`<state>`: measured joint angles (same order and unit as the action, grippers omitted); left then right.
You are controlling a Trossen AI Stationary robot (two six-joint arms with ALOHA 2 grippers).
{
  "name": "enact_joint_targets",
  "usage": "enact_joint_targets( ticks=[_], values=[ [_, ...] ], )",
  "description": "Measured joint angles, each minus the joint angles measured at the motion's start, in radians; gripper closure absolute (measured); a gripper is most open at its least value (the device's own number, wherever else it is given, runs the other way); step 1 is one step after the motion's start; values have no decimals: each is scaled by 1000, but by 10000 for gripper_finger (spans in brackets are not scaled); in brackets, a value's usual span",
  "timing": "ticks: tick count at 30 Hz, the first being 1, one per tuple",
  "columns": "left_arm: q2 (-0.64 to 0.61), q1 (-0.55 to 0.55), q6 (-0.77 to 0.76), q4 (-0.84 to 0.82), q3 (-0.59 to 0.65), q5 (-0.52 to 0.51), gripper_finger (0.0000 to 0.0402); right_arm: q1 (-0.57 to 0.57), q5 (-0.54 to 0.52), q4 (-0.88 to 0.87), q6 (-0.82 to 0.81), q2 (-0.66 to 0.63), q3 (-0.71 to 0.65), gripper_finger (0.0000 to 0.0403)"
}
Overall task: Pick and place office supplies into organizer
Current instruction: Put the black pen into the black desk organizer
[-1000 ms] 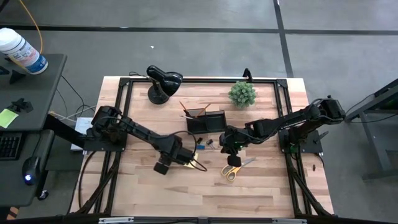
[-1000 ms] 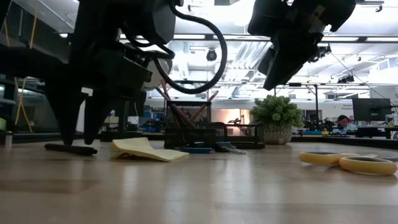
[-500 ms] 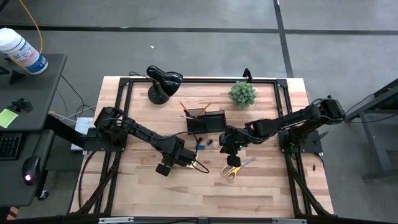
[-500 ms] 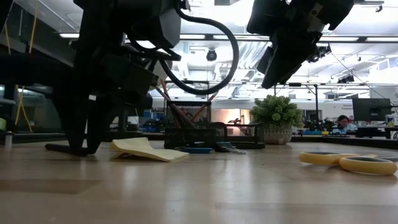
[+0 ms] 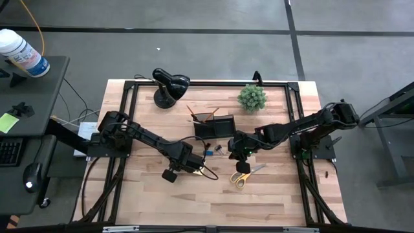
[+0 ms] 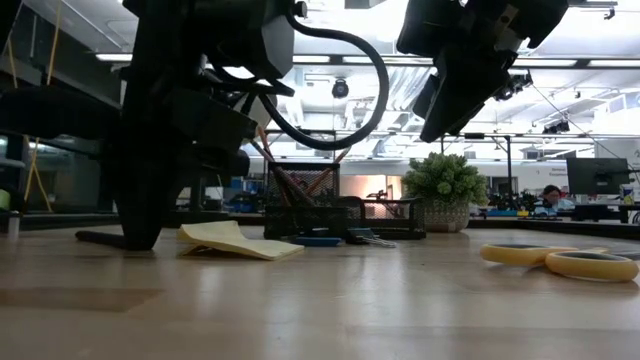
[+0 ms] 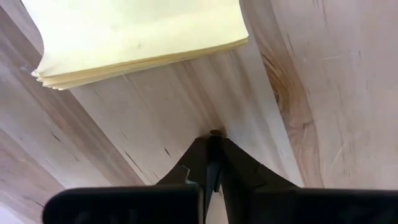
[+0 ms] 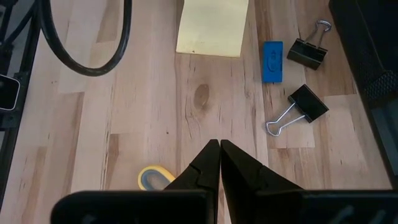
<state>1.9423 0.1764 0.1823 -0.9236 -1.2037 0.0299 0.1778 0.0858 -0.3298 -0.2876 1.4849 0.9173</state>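
Low at centre-left of your overhead frame, the left gripper (image 5: 196,169) pinches a thin dark pen (image 6: 100,238) beside the square yellow sticky-note pad (image 7: 140,34), while the right gripper (image 8: 219,155), fingers pressed together, hovers at centre-right.

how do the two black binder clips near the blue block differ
In the right wrist view, the black binder clip beside the blue rectangular block shows wire handles sticking out from its body. The other black binder clip has a long silver wire loop stretched out flat over the wooden table, and lies farther from the block. Both are small, black, and outside the organizer.
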Motion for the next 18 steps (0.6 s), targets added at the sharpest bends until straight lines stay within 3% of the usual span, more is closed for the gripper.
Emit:
enact_joint_targets(
  ticks=[18],
  values=[
    [11, 0, -4, -66, -48, 12, 399, 0, 0, 0, 0, 0, 0, 392]
  ],
)
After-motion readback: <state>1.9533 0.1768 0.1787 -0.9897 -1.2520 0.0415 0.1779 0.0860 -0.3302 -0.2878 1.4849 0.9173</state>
